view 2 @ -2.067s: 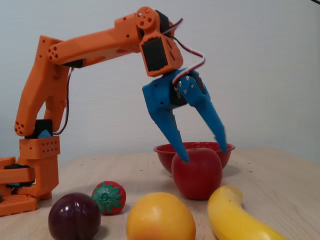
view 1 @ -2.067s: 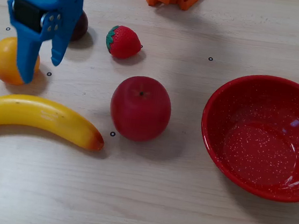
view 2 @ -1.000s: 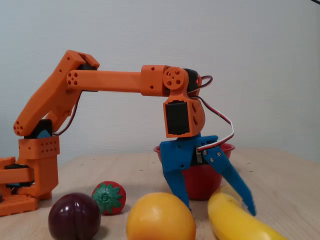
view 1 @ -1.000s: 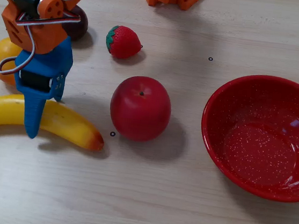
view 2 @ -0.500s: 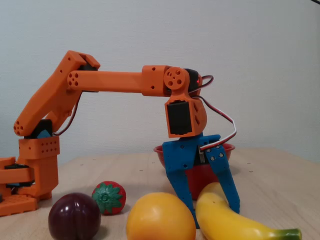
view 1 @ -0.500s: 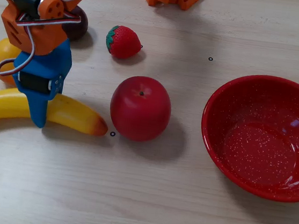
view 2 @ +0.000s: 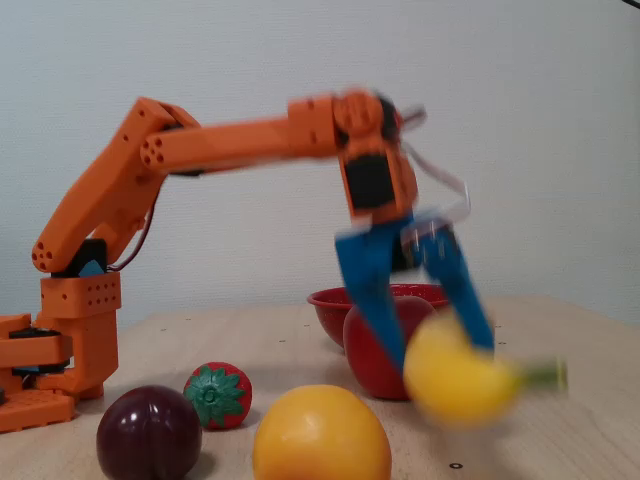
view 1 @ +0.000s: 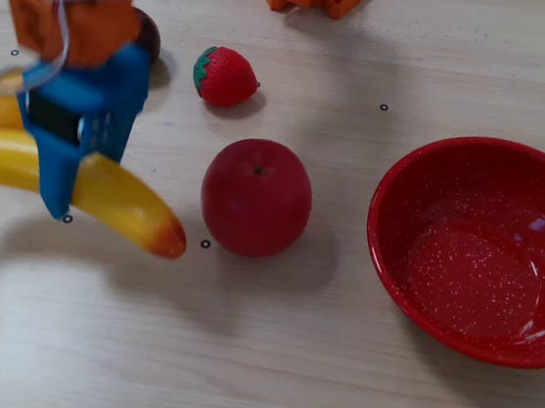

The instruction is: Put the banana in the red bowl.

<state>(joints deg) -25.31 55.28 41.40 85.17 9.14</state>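
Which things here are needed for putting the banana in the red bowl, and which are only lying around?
Needed:
banana, held in the pincer
red bowl

Lying around:
red apple
strawberry
orange fruit
dark plum

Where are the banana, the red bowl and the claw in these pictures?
banana (view 1: 125,204): a fixed view, from above, on its yellow body right of the claw.
red bowl (view 1: 471,276): the same view, on its speckled inside.
claw (view 2: 430,335): another fixed view, from the side, between its blue fingertips.
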